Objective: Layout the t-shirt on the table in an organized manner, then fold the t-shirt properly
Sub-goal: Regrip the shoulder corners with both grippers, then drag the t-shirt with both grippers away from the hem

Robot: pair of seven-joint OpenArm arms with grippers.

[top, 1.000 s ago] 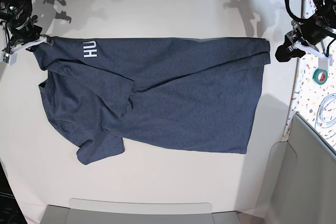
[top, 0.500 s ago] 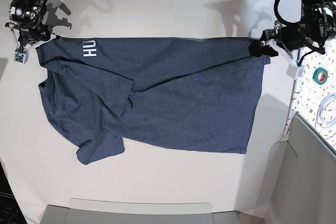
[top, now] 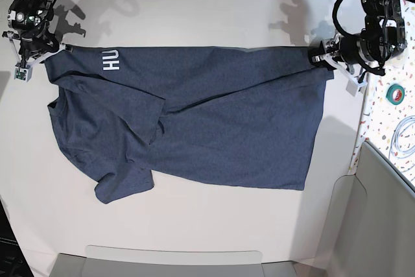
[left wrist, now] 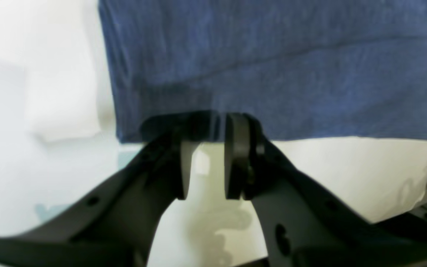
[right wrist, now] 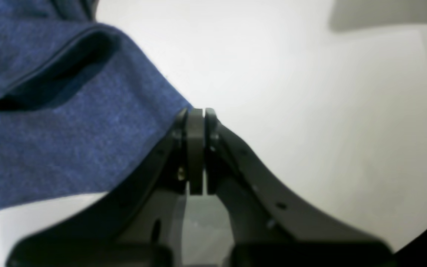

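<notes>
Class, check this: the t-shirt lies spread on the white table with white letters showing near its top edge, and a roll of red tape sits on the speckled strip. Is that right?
One detail is wrong: the tape is green, not red, as the base view shows. The t-shirt does lie spread on the table, white letters showing near its top edge.

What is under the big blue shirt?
The t-shirt lies spread on the white table, so the table is under it. Its top edge is folded over, showing white letters. The rest of the writing, and anything else underneath, is covered.
</notes>
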